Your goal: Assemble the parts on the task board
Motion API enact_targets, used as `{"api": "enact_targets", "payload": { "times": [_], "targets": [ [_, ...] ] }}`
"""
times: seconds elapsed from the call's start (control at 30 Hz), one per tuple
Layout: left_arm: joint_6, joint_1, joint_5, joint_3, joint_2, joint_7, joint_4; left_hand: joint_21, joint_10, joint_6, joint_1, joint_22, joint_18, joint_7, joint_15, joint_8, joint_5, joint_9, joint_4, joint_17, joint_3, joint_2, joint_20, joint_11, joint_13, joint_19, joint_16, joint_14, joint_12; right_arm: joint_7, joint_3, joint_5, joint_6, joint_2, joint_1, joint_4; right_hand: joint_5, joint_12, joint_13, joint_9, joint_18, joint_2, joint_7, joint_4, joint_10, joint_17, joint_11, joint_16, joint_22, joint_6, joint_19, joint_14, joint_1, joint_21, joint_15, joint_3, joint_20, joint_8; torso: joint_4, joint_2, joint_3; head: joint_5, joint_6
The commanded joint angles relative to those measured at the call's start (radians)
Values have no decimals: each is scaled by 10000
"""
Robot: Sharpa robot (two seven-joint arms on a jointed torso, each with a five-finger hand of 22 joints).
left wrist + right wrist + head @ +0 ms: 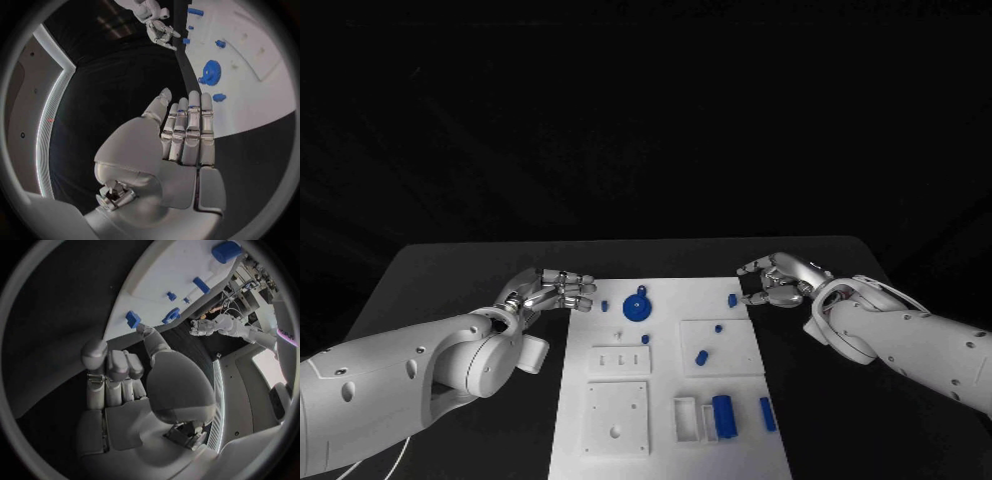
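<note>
The white task board (pixel 668 385) lies between my hands. Several small blue parts are on it: a round disc part (pixel 638 305) near the far edge, a small peg (pixel 731 298) at the far right corner, and a blue block (pixel 723 415) beside the white holders near the front. My left hand (pixel 553 290) hovers at the board's far left corner, fingers side by side and loosely bent, holding nothing (pixel 184 132). My right hand (pixel 776 282) is at the far right corner beside the small peg (pixel 132 318). Its fingers are curled in and its thumb (pixel 150 340) is stretched out, with nothing held.
White raised plates (pixel 619 360) with slots and holes sit on the board's left half, and a square plate (pixel 721 347) on the right. A slim blue bar (pixel 767 413) lies near the front right. Black table (pixel 444 280) surrounds the board.
</note>
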Motion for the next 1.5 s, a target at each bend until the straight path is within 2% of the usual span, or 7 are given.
{"api": "enact_targets", "payload": {
  "times": [0.03,0.2,0.37,0.5,0.8,0.97,1.5],
  "targets": [
    [140,3,17,5,31,143,11,45,-62,-51,-66,2,20,3,32,8,-11,-12,22,0,39,-33,-21,26,6,51,-21,44,-16,297,1,158,355,113,-65,-242,-147,-52,-10,-18,-109,-60,3,185,-32,9,-14,-41,952,-297,23,-57,207,-72,-20,-83,-11,-46,28,12,-28,-46,-5],
    [153,2,17,4,44,139,-11,45,-62,-51,-66,2,20,3,32,8,-11,-12,22,0,39,-33,-21,26,6,51,-21,44,-16,315,1,161,429,246,-167,-449,-167,-48,-7,-20,-109,-63,5,198,-31,13,-17,-40,952,-327,23,-57,215,-72,-21,-86,-11,-50,52,19,-46,-82,-48],
    [151,1,17,4,41,131,-34,50,-87,-53,-66,0,23,5,34,9,-7,-11,23,0,42,-30,-16,34,5,41,-20,40,-18,320,1,162,545,278,-229,-500,-90,-42,6,-4,-107,-56,13,274,-40,32,7,-42,953,-14,21,-56,253,-86,-6,-113,0,-33,32,9,-56,-86,-96],
    [153,1,17,3,35,128,-38,50,-87,-53,-66,0,23,5,34,9,-7,-11,23,0,42,-30,-16,34,5,41,-20,40,-18,320,1,162,679,271,-279,-513,-7,-12,30,45,-90,56,28,105,-43,64,58,-20,958,1098,23,-52,141,-73,28,-98,28,5,16,6,-61,-66,-140],
    [160,1,17,3,24,122,-43,50,-87,-53,-66,0,23,5,34,9,-7,-11,23,0,42,-30,-16,34,5,41,-20,40,-18,353,1,175,832,339,-442,-543,-37,41,60,58,-74,235,1,-71,-48,105,69,12,951,1759,8,-51,-157,-86,39,23,47,15,23,-3,-55,-83,-182],
    [162,1,17,3,19,115,-39,50,-87,-53,-66,0,23,5,34,9,-7,-11,23,0,42,-30,-16,34,5,41,-20,40,-18,343,1,98,777,388,-490,-541,-146,60,72,57,-78,346,-19,-61,-44,127,59,32,952,1823,10,-48,-273,-77,33,95,41,14,37,3,-63,-74,-191],
    [182,2,11,3,7,99,-21,76,-96,-50,-55,1,28,4,35,9,-10,-11,24,0,48,-33,-13,35,6,25,-15,34,-17,206,1,28,502,538,-515,-589,-237,55,55,55,-40,343,76,47,-58,133,123,35,948,1689,17,-43,-357,-86,75,93,75,10,30,3,-64,-96,-203]
  ]
}}
